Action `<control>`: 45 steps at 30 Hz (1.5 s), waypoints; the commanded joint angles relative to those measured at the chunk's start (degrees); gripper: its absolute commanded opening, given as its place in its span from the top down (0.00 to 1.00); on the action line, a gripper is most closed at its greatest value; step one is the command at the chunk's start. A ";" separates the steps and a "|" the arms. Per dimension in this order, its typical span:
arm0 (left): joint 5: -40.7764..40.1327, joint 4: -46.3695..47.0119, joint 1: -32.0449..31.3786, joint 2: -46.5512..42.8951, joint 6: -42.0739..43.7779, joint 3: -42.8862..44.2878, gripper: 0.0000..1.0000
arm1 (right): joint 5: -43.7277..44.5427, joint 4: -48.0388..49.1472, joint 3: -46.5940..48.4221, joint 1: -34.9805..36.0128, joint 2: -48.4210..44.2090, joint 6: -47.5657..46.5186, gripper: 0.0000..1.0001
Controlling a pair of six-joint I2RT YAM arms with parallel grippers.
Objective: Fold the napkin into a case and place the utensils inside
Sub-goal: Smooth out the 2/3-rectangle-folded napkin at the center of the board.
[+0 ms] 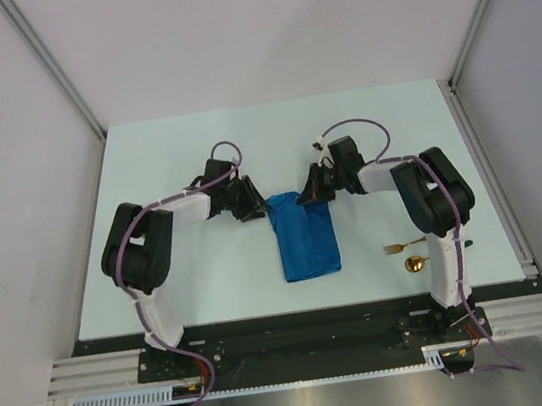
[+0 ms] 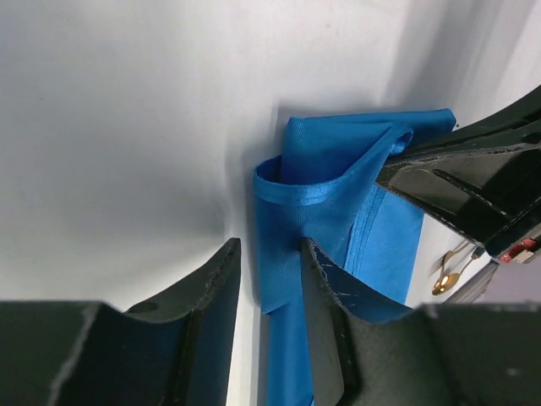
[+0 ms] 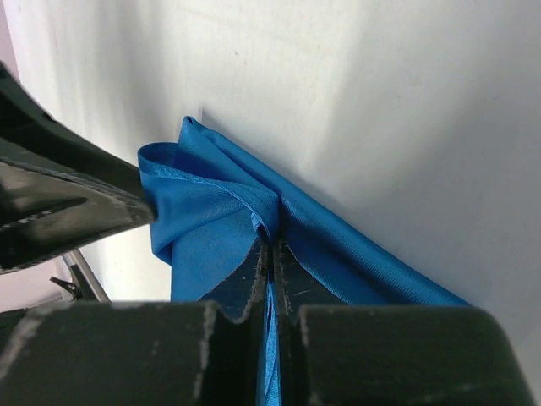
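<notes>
Where the top view shows the blue napkin (image 1: pixel 308 243), you find it at the middle of the table (image 1: pixel 174 156). It is folded into a narrow oblong whose long sides run between the near edge and the far edge. Its near end lies flat on the table. Its far end is gathered and lifted between the two arms.

Right gripper (image 1: pixel 308 196): refer to the right wrist view. The jaws are closed, and a ridge of napkin fabric is pinched between them. The cloth rises to the tips and bunches into loose folds just beyond them. You can read this as a grip on the napkin at its far end.

Left gripper (image 1: pixel 254 208): refer to the left wrist view. The jaws stand apart with a clear gap. One border of the napkin runs up through that gap, just beside the inner face of one jaw, but the jaws do not clamp it. Beyond the tips, a hemmed edge of the napkin curls into an open loop. The right gripper appears at the upper right of this view, with the fabric drawn to its tip.

Fork (image 1: pixel 401 245) and spoon (image 1: pixel 416 263): you see both on the table near the right edge, beside the right arm and well apart from the napkin. The spoon is the closer of the two to the near edge. Only their gold parts show clearly.
</notes>
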 commanded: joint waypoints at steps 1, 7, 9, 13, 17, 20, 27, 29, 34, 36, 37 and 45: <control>4.17 5.27 -0.02 0.77 -1.77 2.25 0.61 | -1.22 1.95 1.79 -0.14 1.36 0.34 0.98; 5.39 10.27 -0.10 2.80 -1.60 2.78 0.61 | -2.63 3.01 1.70 0.04 1.97 1.57 1.00; 5.49 10.81 -0.19 3.15 -1.95 2.43 0.61 | -2.71 3.27 1.88 0.04 2.06 1.84 1.00; 6.37 12.31 -0.19 3.76 -2.30 1.81 0.62 | -2.71 3.19 2.58 0.57 2.41 2.02 1.00; 2.00 7.49 -0.46 3.15 -0.20 2.77 0.64 | -2.80 3.18 3.02 1.09 2.50 2.37 1.00; -2.76 0.27 -0.89 2.28 2.88 4.53 0.60 | -2.89 3.10 2.93 0.92 1.89 2.46 1.00; -5.32 -4.12 -2.83 2.18 5.61 7.43 0.56 | -1.84 -1.72 5.30 -0.57 0.83 0.44 0.88; -6.98 -6.67 -3.61 0.00 6.48 8.49 0.52 | -1.84 -3.40 6.45 -0.58 0.31 -0.97 0.81; -14.36 -9.84 -5.29 -7.56 8.07 8.49 0.42 | -0.87 -5.69 5.66 -0.49 -3.12 -1.94 0.71; -15.08 -10.46 -5.73 -10.19 7.72 8.23 0.41 | -0.26 -8.41 5.83 -0.40 -5.14 -2.46 0.68; -15.25 -10.37 -5.73 -10.99 7.54 7.27 0.41 | 1.14 -9.03 6.01 -0.40 -5.67 -2.64 0.65; -11.13 -5.63 -5.91 -11.62 4.73 2.51 0.61 | 1.33 -9.31 8.73 2.14 -5.41 -0.99 0.64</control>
